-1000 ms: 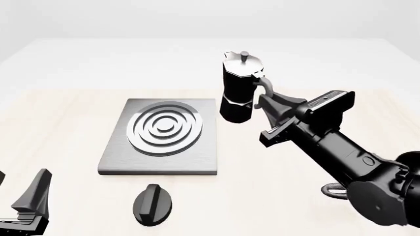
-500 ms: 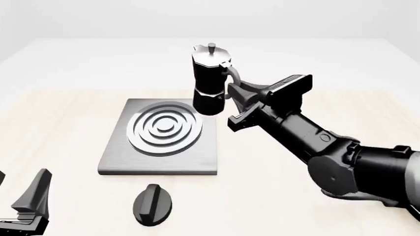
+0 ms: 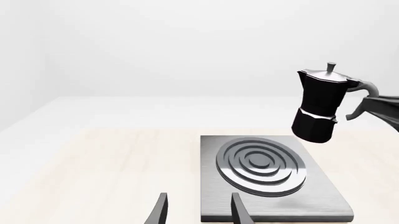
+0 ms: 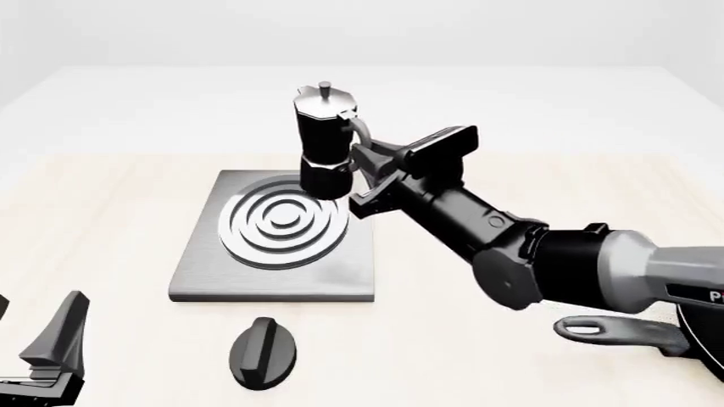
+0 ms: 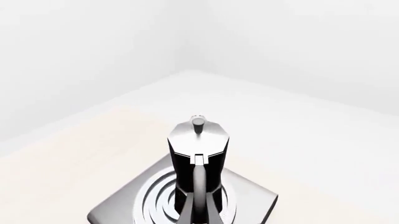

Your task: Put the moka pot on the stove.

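Note:
The moka pot, black below with a silver lid and knob, hangs in the air over the far right part of the stove, a flat grey slab with silver rings. My right gripper is shut on the pot's handle from the right. The left wrist view shows the pot clear above the stove. The right wrist view shows the pot from behind, over the burner. My left gripper is open and empty at the near left, and its fingers point toward the stove.
A black oval knob lies on the table in front of the stove. A grey handle with a loop end sticks out from under my right arm at the near right; part of the black pan it belongs to shows at the right edge.
My right gripper has carried the moka pot leftward from beside the stove's right edge to above its far right part. The left arm has not moved.

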Tool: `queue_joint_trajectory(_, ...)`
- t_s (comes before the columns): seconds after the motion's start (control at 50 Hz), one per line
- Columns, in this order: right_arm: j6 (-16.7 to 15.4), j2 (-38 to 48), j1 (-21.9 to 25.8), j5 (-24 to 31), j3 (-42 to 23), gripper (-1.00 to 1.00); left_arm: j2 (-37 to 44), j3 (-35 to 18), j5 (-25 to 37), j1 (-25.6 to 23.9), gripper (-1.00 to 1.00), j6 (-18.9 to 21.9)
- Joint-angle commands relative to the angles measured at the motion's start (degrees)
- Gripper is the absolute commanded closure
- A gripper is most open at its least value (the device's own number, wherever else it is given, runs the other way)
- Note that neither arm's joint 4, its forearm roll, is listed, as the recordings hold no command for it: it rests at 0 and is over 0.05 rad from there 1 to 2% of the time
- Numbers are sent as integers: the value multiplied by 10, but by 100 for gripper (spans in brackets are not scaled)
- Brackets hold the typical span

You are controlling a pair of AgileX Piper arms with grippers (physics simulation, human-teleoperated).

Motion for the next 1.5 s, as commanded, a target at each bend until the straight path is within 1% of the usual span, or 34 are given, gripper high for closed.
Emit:
queue_joint_trajectory(0.02,8,37,15,1,-46,100,0,0,0,0,-100,0)
queue_joint_trajectory(0.32,18,82,24,5,-82,100,0,0,0,0,-100,0)
queue_joint_trajectory(0.52,35,116,25,-1,-102,100,0,0,0,0,-100,0)
queue_joint_trajectory(0.74,37,147,29,3,-131,100,0,0,0,0,-100,0)
queue_joint_trajectory(1.5,47,196,32,4,-164,100,0,0,0,0,-100,0)
